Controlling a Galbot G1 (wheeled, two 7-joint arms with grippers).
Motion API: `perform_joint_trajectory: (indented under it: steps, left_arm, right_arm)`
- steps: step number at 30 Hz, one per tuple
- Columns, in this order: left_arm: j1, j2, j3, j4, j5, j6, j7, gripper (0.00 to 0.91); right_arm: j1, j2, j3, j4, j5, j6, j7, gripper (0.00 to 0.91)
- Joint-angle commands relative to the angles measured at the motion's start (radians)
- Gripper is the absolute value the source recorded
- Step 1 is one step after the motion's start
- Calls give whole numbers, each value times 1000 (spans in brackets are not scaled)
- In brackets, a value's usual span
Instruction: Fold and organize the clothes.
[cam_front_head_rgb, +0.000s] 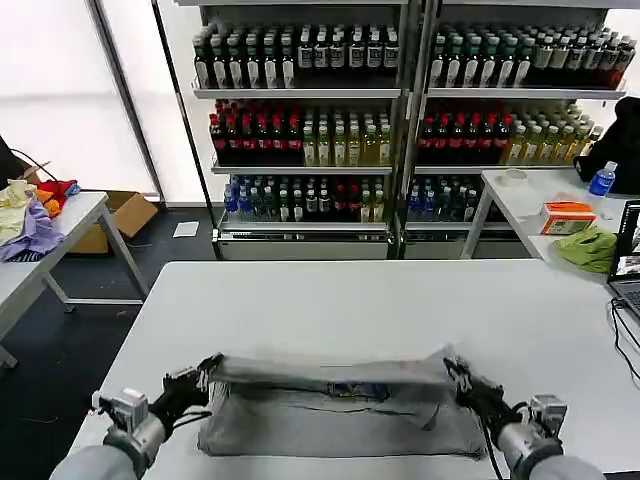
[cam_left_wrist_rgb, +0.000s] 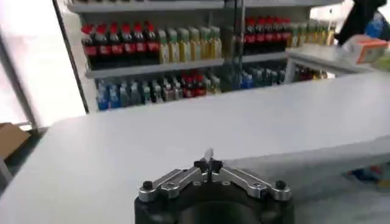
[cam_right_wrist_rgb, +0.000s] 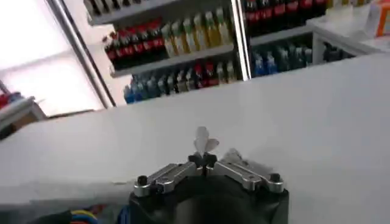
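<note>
A light grey shirt (cam_front_head_rgb: 340, 415) with a small multicoloured print lies at the near edge of the white table (cam_front_head_rgb: 400, 300). Its far edge is lifted into a taut band between my two grippers. The left gripper (cam_front_head_rgb: 212, 367) is shut on the shirt's left corner, and a sliver of grey cloth sticks out past its tips (cam_left_wrist_rgb: 208, 159) in the left wrist view. At the other end the right gripper (cam_front_head_rgb: 450, 368) is pinched shut on the right corner, with a tuft of cloth poking from its tips (cam_right_wrist_rgb: 204, 152) in the right wrist view.
Beyond the shirt, the table's far half is bare. Shelves of bottles (cam_front_head_rgb: 300, 110) stand behind it. A side table at the left holds a pile of coloured garments (cam_front_head_rgb: 30, 215). Another table at the right carries a lime-green cloth (cam_front_head_rgb: 590, 247), an orange box and a laptop edge.
</note>
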Motion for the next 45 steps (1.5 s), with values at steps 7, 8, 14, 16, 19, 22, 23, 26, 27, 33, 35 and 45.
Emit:
perform_joint_trajectory:
  steps: [7,8,14,16,19,22,23,26,27,33,35,45]
  left_arm:
    - [202,-6,-193,-144,57,36,-14,907]
    - [212,-13,-208,-155,54,38,-19,907]
    - [208,-120,-86,-134,-2,-58,-133,907]
    - [202,-168,-23,-119,8,-74,-169,907]
    - [190,-227,68,-96,54,-94,-201,907]
    - [157,-264,130,-57,100,-108,-225,907]
    - [137,-277,156,-45,106,-107,-239,907]
    - [97,-298,202,-1,111,-106,-255,907]
    - [89,-303,210,15,116,-104,-254,907]
    - [49,-322,203,99,116,-99,-257,907]
    - [45,-323,192,112,118,-102,-255,877]
    - [77,-349,176,114,141,-121,-246,20]
  right_arm:
    - [-66,-7,244,-10,-107,296,-229,907]
    - [-65,-5,249,-20,-107,315,-243,907]
    - [-50,41,233,-109,-76,453,-270,907]
    - [-50,49,223,-123,-76,468,-273,907]
    - [-50,55,210,-131,-87,472,-265,907]
    - [-43,59,202,-138,-93,464,-239,907]
    - [-42,59,200,-138,-89,457,-232,907]
    - [-42,53,199,-137,-75,440,-220,907]
    - [-42,50,202,-134,-62,436,-218,907]
    - [-46,45,204,-153,-59,436,-205,907]
    - [-52,47,203,-154,-56,438,-206,907]
    - [-55,48,205,-134,-47,435,-200,907]
